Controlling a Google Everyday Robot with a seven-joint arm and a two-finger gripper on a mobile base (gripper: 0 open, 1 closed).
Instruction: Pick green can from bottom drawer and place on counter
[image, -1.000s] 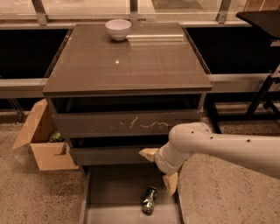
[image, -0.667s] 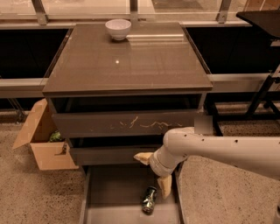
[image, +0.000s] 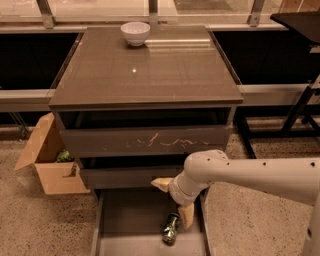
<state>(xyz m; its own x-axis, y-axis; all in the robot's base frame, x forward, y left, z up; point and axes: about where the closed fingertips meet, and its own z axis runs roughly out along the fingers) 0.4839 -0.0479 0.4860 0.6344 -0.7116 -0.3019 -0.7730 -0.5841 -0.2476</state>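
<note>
Bottom drawer (image: 131, 216) holds the green can (image: 171, 229) near its right wall; end effector (image: 170, 203) spread wide just above it.

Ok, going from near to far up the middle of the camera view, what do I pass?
green can lying in the bottom drawer → tool, open, just over the can → white-scratched drawer front → counter → white bowl at the counter's far edge.
</note>
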